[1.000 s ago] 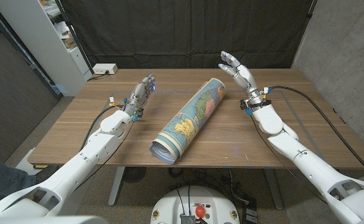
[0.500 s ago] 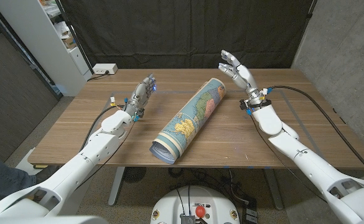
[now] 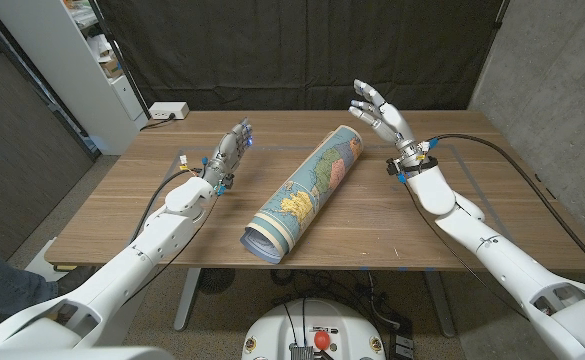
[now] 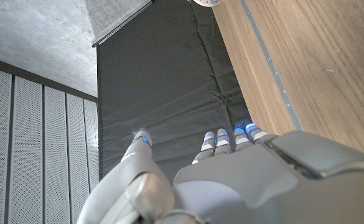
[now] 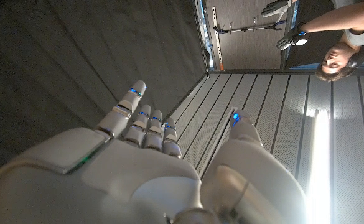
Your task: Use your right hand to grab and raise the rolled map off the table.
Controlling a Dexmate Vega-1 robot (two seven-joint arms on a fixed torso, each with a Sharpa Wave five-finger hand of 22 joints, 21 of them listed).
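Wooden desk point(image 3: 392, 215) before a black curtain: rolled map point(image 3: 305, 191) lies diagonally mid-desk; my right hand point(image 3: 380, 112), open and empty beside its far end, should wrap the roll's middle.

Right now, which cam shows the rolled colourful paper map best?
Head view: the rolled colourful paper map lies whole and diagonal on the wooden table, between both arms. The left wrist view gives table and curtain; the right wrist view gives wall and curtain.
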